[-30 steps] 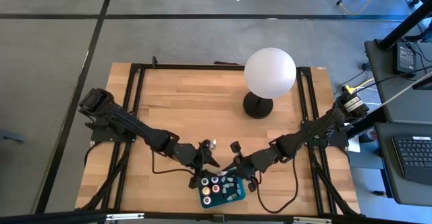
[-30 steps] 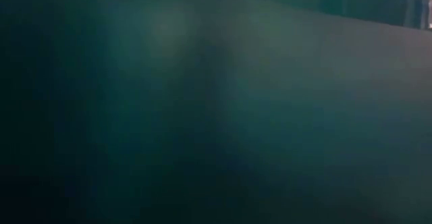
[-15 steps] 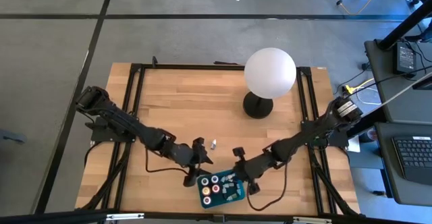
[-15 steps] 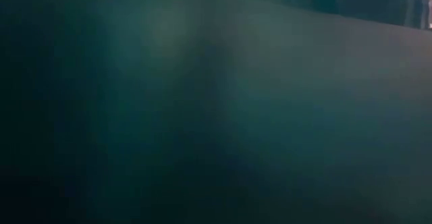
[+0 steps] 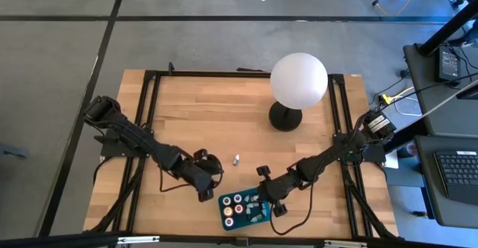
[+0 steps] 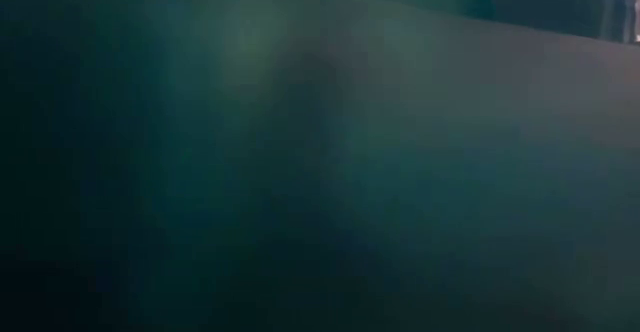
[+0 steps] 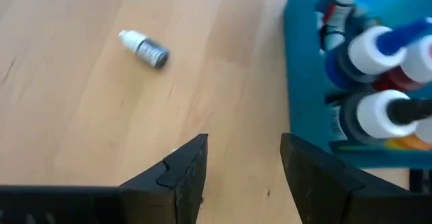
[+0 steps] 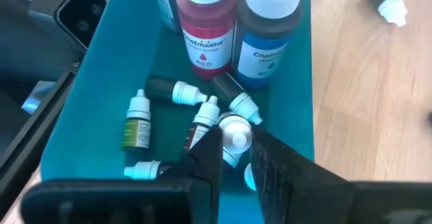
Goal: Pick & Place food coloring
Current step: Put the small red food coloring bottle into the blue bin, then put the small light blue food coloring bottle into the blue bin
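Wooden table (image 5: 187,121) seen from above, with a white globe lamp (image 5: 299,81) standing toward its far right. Near the table's front edge, a teal tray (image 5: 224,217) holding most of the food coloring: round pots with yellow, red and dark tops on its left side, small white-capped dropper bottles lying loose on its right. Tall upright bottles also there, among them a red bottle (image 8: 207,28) and a blue bottle (image 8: 271,32) side by side against one tray wall, white caps up.

One stray bottle (image 5: 236,159) lying on its side on bare wood, apart from the tray, farther from the front edge and between the two arms; dark body, white cap, also visible from the left wrist (image 7: 144,48).

Left gripper (image 7: 243,170) low over the wood just left of the tray, fingers spread apart with nothing between them, the stray bottle ahead of it and well clear.

Right gripper (image 8: 235,153) over the tray's right side, fingers narrowly parted with the white cap of a small bottle (image 8: 235,133) showing at the gap; cannot tell whether pinched or merely behind.

Low camera filled by a blurred teal surface.
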`<action>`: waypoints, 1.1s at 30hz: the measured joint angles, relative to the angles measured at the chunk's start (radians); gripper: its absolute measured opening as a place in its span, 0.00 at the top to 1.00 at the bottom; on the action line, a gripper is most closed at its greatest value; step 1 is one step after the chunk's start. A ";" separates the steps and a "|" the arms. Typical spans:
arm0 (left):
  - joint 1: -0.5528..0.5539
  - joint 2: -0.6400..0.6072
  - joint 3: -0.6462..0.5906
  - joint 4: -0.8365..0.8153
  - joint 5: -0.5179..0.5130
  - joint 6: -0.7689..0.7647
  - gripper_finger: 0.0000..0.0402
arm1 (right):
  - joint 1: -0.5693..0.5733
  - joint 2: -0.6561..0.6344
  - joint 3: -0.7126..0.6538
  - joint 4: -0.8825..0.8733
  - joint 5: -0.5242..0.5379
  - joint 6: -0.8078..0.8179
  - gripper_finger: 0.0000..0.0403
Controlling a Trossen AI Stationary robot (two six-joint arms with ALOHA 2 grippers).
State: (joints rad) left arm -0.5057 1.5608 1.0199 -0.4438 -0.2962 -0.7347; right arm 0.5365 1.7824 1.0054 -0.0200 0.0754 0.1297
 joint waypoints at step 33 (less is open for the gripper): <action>-0.007 0.237 0.000 -0.151 0.028 -0.318 0.55 | 0.000 0.001 0.000 0.000 -0.001 0.001 0.71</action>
State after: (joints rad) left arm -0.5122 1.7974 1.0199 -0.5953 -0.2679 -1.0527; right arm 0.5365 1.7832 1.0054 -0.0200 0.0746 0.1303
